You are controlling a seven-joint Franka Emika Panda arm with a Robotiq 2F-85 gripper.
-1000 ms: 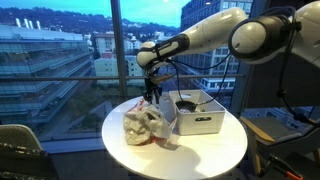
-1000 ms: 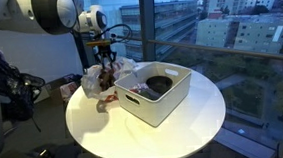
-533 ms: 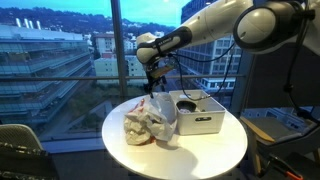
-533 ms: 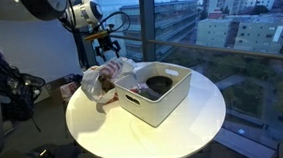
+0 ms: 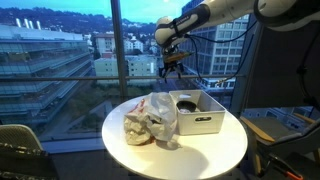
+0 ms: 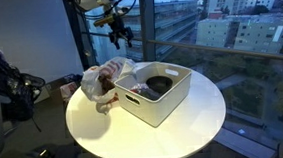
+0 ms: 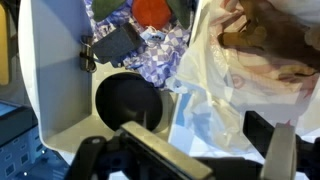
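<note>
My gripper (image 5: pixel 170 68) hangs high above the round white table (image 5: pixel 215 150), over the gap between a white plastic bag (image 5: pixel 152 120) and a white bin (image 5: pixel 200 112). It also shows in an exterior view (image 6: pixel 118 32). In the wrist view the gripper (image 7: pixel 205 140) is open and empty, with the jaws spread wide at the bottom edge. Below it I see the bag (image 7: pixel 255 60) with brown contents. I also see the bin (image 7: pixel 55 90) holding a black round object (image 7: pixel 127 100), a dark grey piece (image 7: pixel 115 45), crumpled wrappers (image 7: pixel 160 55) and something orange (image 7: pixel 152 10).
Tall windows (image 5: pixel 60 50) stand right behind the table. A chair back (image 5: pixel 20 150) is at the lower left of an exterior view. Dark equipment (image 6: pixel 12 93) stands beside the table. The bin (image 6: pixel 158 93) and bag (image 6: pixel 103 80) fill the table's far half.
The gripper has risen from just above the bag to well above the table and shifted towards the bin side. The bag's plastic has shifted and the bin has not moved.
</note>
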